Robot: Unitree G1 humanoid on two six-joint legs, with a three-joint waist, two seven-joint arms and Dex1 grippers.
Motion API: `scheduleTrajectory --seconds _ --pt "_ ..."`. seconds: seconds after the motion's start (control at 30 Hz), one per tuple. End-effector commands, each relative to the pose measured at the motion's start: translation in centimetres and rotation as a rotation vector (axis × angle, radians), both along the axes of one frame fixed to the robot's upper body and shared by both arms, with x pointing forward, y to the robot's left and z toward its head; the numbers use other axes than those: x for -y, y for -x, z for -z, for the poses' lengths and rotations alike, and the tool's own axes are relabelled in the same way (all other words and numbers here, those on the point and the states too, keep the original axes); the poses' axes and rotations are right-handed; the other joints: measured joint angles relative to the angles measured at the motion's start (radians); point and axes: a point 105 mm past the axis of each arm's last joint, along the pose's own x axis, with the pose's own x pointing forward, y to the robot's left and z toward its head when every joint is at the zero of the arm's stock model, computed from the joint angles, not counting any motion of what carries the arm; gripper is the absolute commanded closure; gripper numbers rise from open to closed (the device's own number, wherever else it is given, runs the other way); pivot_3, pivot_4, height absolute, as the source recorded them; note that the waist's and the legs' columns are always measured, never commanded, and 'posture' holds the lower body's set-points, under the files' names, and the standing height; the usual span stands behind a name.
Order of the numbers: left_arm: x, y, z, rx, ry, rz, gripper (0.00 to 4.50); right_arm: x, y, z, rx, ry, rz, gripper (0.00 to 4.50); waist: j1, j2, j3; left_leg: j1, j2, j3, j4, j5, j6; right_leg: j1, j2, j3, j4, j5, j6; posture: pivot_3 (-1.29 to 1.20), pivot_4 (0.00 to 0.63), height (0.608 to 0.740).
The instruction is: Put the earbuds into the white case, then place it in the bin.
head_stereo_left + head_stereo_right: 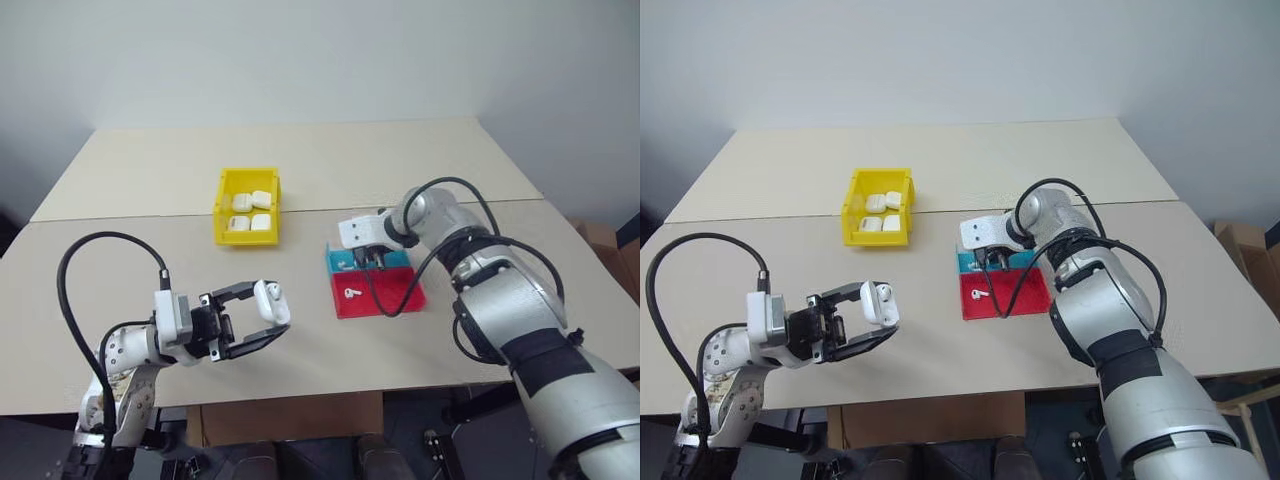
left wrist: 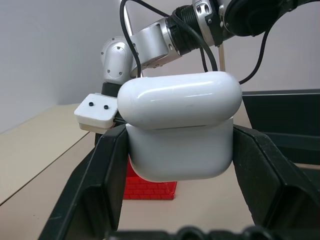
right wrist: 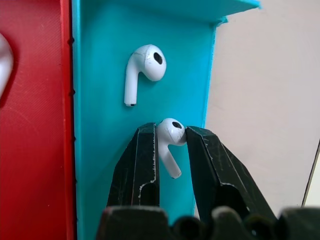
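Note:
My left gripper [image 1: 268, 312] is shut on the white case [image 1: 272, 301], holding it above the table's near left. In the left wrist view the case [image 2: 180, 100] sits between the two black fingers [image 2: 107, 165] with its lid open. Over the teal strip of the tray [image 1: 338, 262] my right gripper [image 1: 366, 262] points down. In the right wrist view it [image 3: 170, 133] is shut on one of the earbuds [image 3: 170, 165]. A second earbud [image 3: 143, 68] lies loose on the teal just beyond. A third earbud [image 1: 349, 293] lies on the red part. The yellow bin [image 1: 246, 238] stands at the middle left.
The yellow bin holds several white cases [image 1: 250, 211]. The red-and-teal tray [image 1: 390, 297] lies right of centre. A seam [image 1: 150, 215] crosses the tabletop under the bin. Black cables loop off both wrists.

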Motion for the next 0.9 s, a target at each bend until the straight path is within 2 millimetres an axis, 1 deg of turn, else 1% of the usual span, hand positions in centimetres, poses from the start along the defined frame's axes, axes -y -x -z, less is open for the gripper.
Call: scheduleTrajectory --seconds 0.03,0.07,0.1,0.13,0.17,0.2,0.23,0.3,0.4,0.5,0.57,0.6,0.63,0.7,0.77,0.9 --pt "-0.1 -0.5 -1.1 0.042 0.018 -0.011 1.66 -0.4 -0.7 -4.9 0.100 -0.178 0.000 3.84 0.000 0.000 0.000 0.000 0.000 0.000 0.000 0.000 0.000 0.000 0.000 0.000 0.000 0.000 0.000 0.00 0.150 0.740" --pt "-0.1 -0.7 -1.3 0.047 0.024 -0.013 1.66 -0.4 -0.8 -6.2 0.114 -0.281 0.023 3.84 0.001 0.000 0.000 0.000 0.000 0.000 0.000 0.000 0.000 0.000 0.000 0.000 0.000 0.000 0.000 0.00 0.150 0.740" --pt "-0.2 -0.9 -1.4 0.050 0.028 -0.014 1.66 -0.4 -0.9 -7.1 0.120 -0.350 0.037 3.84 0.001 0.000 0.000 0.000 0.000 0.000 0.000 0.000 0.000 0.000 0.000 0.000 0.000 0.000 0.000 0.00 0.150 0.740" --pt "-0.2 -1.1 -1.6 0.054 0.036 -0.014 1.66 -0.1 -1.0 -8.3 0.135 -0.444 0.050 3.84 0.001 0.000 0.000 0.000 0.000 0.000 0.000 0.000 0.000 0.000 0.000 0.000 0.000 0.000 0.000 0.00 0.150 0.740" --pt "-0.1 -1.3 -1.9 0.058 0.049 -0.012 1.66 0.4 -0.8 -9.8 0.154 -0.575 0.056 3.84 0.001 0.000 0.000 0.000 0.000 0.000 0.000 0.000 0.000 0.000 0.000 0.000 0.000 0.000 0.000 0.00 0.150 0.740" --pt "0.0 -1.4 -2.1 0.061 0.058 -0.010 1.66 0.8 -0.7 -10.8 0.168 -0.656 0.056 3.84 0.001 0.000 0.000 0.000 0.000 0.000 0.000 0.000 0.000 0.000 0.000 0.000 0.000 0.000 0.000 0.00 0.150 0.740" --pt "0.0 -1.7 -2.4 0.061 0.070 -0.007 1.66 1.5 -0.2 -12.0 0.205 -0.760 0.040 3.84 0.001 0.000 0.000 -0.001 0.000 0.000 0.000 0.000 0.000 0.000 0.000 0.000 0.000 0.000 0.000 0.00 0.150 0.740" --pt "0.1 -1.9 -2.7 0.060 0.082 -0.003 1.66 2.2 0.8 -13.3 0.253 -0.876 0.011 3.84 0.005 0.000 0.000 -0.001 0.000 -0.001 0.000 0.000 0.000 0.001 0.000 -0.001 -0.001 0.000 0.000 0.00 0.150 0.740" --pt "0.6 -2.7 -3.3 0.049 0.114 0.027 1.66 3.3 4.8 -16.2 0.311 -1.191 -0.004 3.84 0.013 -0.001 -0.001 -0.002 0.000 -0.002 0.000 0.000 0.000 0.002 0.000 -0.001 -0.002 0.000 0.000 0.00 0.150 0.740" --pt "1.1 -3.3 -3.8 0.049 0.131 0.065 1.66 3.8 7.8 -17.7 0.347 -1.405 0.011 3.84 0.015 -0.001 0.000 -0.003 0.000 -0.001 0.000 0.000 0.000 -0.001 0.000 -0.001 0.000 0.000 0.001 0.00 0.150 0.740" --pt "2.0 -4.0 -4.4 0.059 0.145 0.094 1.66 4.6 10.0 -19.0 0.354 -1.602 0.029 3.84 0.015 -0.001 0.000 -0.002 0.000 -0.001 0.000 0.000 0.000 -0.001 0.000 -0.001 0.001 0.000 0.000 0.00 0.150 0.740" --pt "2.3 -4.3 -4.6 0.064 0.152 0.105 1.66 4.9 10.7 -19.3 0.337 -1.669 0.039 3.84 0.017 -0.001 0.000 -0.002 0.000 -0.002 0.001 0.000 0.000 0.000 0.000 -0.001 0.002 0.000 0.000 0.00 0.150 0.740" --pt "2.8 -4.7 -5.0 0.069 0.164 0.114 1.66 4.9 11.9 -19.5 0.286 -1.753 0.013 3.84 0.017 -0.001 0.000 -0.001 0.000 -0.002 0.001 0.000 0.000 0.000 0.001 -0.001 0.002 0.000 0.000 0.00 0.150 0.740" --pt "3.6 -5.1 -5.6 0.064 0.193 0.131 1.66 4.6 14.4 -19.4 0.211 -1.847 -0.067 3.84 0.021 -0.002 -0.001 0.000 0.001 -0.003 0.001 0.000 0.000 0.002 0.002 -0.001 0.001 0.001 0.000 0.00 0.150 0.740" --pt "4.2 -5.1 -6.2 0.057 0.217 0.153 1.66 3.7 16.5 -18.6 0.140 -1.888 -0.129 3.84 0.023 -0.002 -0.001 0.000 0.001 -0.003 0.001 0.000 0.001 0.003 0.002 -0.001 0.000 0.001 0.000 0.00 0.150 0.740" --pt "4.8 -4.4 -6.6 0.041 0.221 0.216 1.66 1.3 20.0 -16.2 -0.027 -1.875 -0.257 3.84 0.012 -0.002 -0.001 -0.001 0.000 -0.002 0.001 0.000 0.001 0.002 0.002 0.000 0.000 0.001 0.000 0.00 0.150 0.740"
